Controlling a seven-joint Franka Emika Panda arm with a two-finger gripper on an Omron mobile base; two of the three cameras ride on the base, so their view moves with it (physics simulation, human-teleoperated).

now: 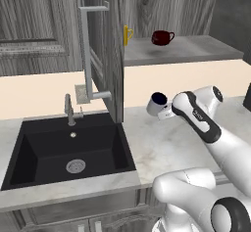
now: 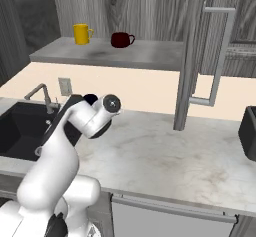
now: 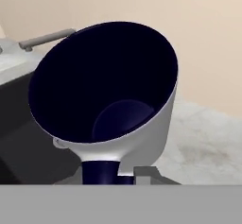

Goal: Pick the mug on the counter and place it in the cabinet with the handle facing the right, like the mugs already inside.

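Left base view, left to right. Grey wood-grain panelling fills the upper left of the frame, with a cream backsplash band below it. The black sink (image 1: pixel 68 150) sits lower left, cut into the pale marbled counter (image 1: pixel 162 143); a grey faucet (image 1: pixel 70 109) stands at its back edge, and a small wall outlet (image 1: pixel 82 93) sits just above and right of it. The cabinet (image 1: pixel 184 50) occupies the upper centre to right: its door (image 1: pixel 110 50) stands open edge-on at centre, with the long silver bar pull (image 1: pixel 87 50) on its left face. On the grey shelf the yellow mug (image 1: pixel 127 34) stands just right of the door edge and the dark red mug (image 1: pixel 162 37) near it, further right; their handles point right.

The mug (image 1: pixel 158 104) is at centre right, tilted but still mostly upright above the counter, its navy mouth turned up, leaning slightly toward the right of the frame, at the end of the white arm. The gripper (image 1: pixel 165 111) is at its handle; from here I cannot tell how the jaws stand.

Hand view: the mug (image 3: pixel 111 100) is close up, mouth open to the camera, with the navy handle at bottom centre between the dark finger tips (image 3: pixel 146 173), which appear clamped on it. The counter lies at lower right, the sink's dark basin at left.
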